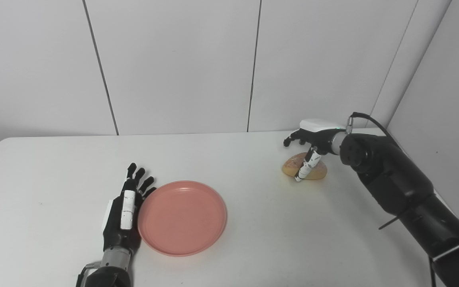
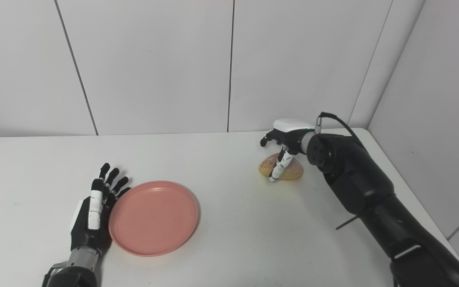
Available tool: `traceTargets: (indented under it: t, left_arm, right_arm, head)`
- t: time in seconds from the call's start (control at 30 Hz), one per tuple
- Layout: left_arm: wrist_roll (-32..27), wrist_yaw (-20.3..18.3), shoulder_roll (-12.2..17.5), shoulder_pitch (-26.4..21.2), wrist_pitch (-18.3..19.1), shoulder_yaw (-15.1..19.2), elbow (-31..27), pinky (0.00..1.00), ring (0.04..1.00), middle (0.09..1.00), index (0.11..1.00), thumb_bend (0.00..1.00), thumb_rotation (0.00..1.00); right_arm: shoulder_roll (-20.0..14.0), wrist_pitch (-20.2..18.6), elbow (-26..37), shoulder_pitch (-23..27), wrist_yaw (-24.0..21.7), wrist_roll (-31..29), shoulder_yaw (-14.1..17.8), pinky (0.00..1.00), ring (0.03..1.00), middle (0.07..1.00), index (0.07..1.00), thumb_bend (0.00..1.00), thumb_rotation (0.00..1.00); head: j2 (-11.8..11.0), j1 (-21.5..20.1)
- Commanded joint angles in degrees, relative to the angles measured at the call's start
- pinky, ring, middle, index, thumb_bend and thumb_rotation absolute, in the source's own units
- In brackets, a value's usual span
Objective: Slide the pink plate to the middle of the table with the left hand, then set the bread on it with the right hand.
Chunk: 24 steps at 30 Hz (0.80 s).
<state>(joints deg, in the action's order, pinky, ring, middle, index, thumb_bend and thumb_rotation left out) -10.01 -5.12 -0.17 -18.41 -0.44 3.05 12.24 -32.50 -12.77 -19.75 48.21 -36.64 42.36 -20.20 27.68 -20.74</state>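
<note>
Two hands are on a white counter (image 1: 253,223). The left hand (image 1: 124,211) rests on its side with fingers spread and released, its edge touching the left rim of the pink plate (image 1: 182,217), which sits near and left of centre. Far right, the right hand (image 1: 311,145) arches over the bread (image 1: 317,170), thumb reaching down across it (whether the hand grips yet, I cannot tell). To grasp well, it should likely close gently from both sides before lifting. This bread is a small golden-brown bun, rounded and soft-looking.
</note>
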Motion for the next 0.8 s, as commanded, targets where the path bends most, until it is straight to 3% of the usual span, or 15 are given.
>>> traceTargets:
  t: [0.0, 0.23, 0.77]
  left_arm:
    - [0.06, -0.24, -0.62, 1.79, 1.61, -0.73, -0.17, 0.85, 0.909, 0.978, 1.0, 0.95, 0.9]
    - [-0.19, -0.24, -0.55, 2.25, 2.55, -1.07, -0.96, 0.86, 0.91, 0.983, 1.0, 0.96, 0.9]
    - [-0.59, -0.46, -0.74, 2.59, 3.26, -1.43, -1.72, 0.85, 0.893, 0.976, 1.0, 0.95, 0.9]
  right_arm:
    - [-1.64, 3.58, -0.65, 2.93, 3.94, -0.29, 0.55, 0.69, 0.833, 0.876, 0.787, 1.0, 0.18]
    - [-1.32, 6.38, -4.17, 3.45, 8.28, 0.44, -0.62, 0.66, 0.803, 0.844, 0.775, 1.0, 0.16]
    - [-1.01, 5.8, -8.92, 3.15, 8.05, -0.89, -1.13, 0.68, 0.818, 0.858, 0.776, 1.0, 0.16]
  head:
    - [0.13, 0.02]
    - [0.44, 0.09]
    - [1.13, 0.39]
